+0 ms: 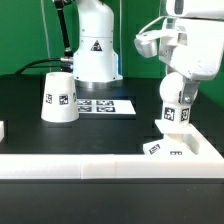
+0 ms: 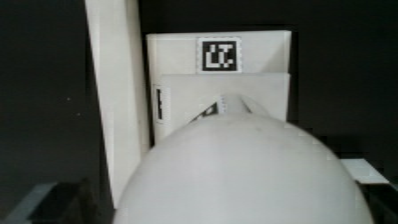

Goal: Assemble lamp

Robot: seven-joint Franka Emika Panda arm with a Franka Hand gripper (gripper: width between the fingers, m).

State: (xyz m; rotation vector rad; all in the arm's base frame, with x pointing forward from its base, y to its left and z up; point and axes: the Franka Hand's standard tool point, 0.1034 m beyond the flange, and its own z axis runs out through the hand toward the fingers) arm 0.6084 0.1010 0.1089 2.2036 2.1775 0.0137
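Hovering over the flat square base [image 1: 172,149] at the exterior view's right, the gripper [image 1: 178,100] is open and not holding the rounded bulb [image 1: 176,112], which is standing on the base. The shade [image 1: 58,97] is standing apart on the black table [image 1: 120,130], beside the marker board [image 1: 104,105].
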